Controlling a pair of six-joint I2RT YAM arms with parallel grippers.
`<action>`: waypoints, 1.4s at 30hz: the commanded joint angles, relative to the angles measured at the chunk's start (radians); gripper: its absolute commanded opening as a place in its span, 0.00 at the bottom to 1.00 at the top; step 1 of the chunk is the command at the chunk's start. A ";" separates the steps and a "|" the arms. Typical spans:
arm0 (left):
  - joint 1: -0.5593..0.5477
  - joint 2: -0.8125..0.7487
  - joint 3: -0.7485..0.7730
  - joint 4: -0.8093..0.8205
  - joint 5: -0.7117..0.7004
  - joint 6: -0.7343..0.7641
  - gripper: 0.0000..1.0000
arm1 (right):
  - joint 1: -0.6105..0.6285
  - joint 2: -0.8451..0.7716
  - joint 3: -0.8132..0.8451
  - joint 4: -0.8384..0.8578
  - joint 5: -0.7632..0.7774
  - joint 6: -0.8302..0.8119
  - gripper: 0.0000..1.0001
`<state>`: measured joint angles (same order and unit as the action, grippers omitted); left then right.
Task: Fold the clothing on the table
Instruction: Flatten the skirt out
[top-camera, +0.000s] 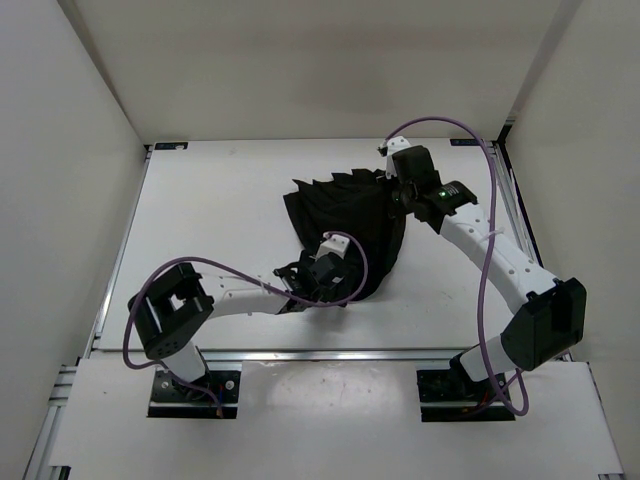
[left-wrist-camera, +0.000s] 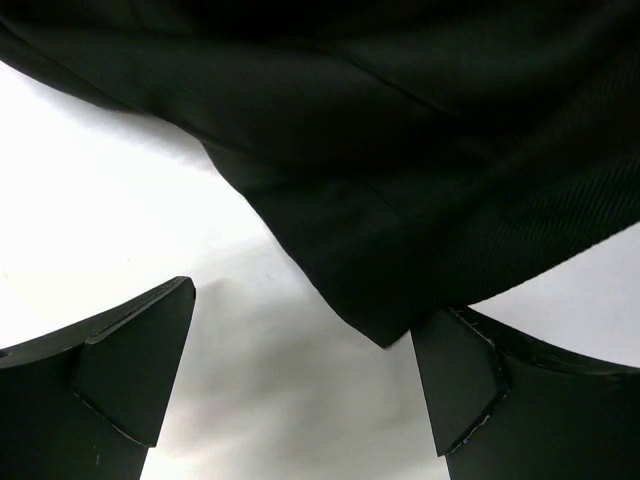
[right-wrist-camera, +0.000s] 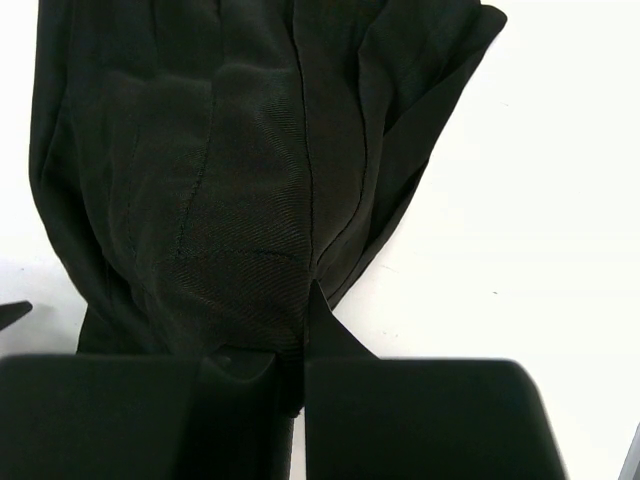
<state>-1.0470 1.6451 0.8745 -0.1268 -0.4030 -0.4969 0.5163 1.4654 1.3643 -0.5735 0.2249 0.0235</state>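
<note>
On the bench (top-camera: 220, 200), slightly right of centre: clothing (top-camera: 345, 210), bunched, nearer the right edge than the left. At its far right corner: right hand (top-camera: 393, 178), pinched onto the fabric, arm running back to the near right. At its near edge, toward the left: left hand (top-camera: 322, 278), arm reaching in from the near left.

From the left wrist: a corner of clothing (left-wrist-camera: 400, 200) between the wide-spread fingers (left-wrist-camera: 130, 370), just beside the right one, bench (left-wrist-camera: 100, 200) beneath.

From the right wrist: clothing (right-wrist-camera: 230, 180) stretching away from the hand (right-wrist-camera: 295, 375), bench (right-wrist-camera: 560, 200) on both sides.
</note>
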 joint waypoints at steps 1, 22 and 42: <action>0.013 -0.010 0.052 0.024 -0.028 0.006 0.98 | -0.010 -0.036 0.019 0.037 -0.007 0.009 0.00; 0.085 -0.140 0.047 -0.059 -0.036 0.009 0.00 | -0.059 -0.083 -0.010 -0.023 -0.056 -0.008 0.00; 0.251 -0.522 0.162 -0.513 0.285 0.020 0.00 | -0.206 -0.407 -0.343 -0.373 -0.452 -0.146 0.00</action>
<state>-0.7994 1.1671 0.9745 -0.5484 -0.1699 -0.4637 0.3054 1.0904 1.0309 -0.8814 -0.1745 -0.0742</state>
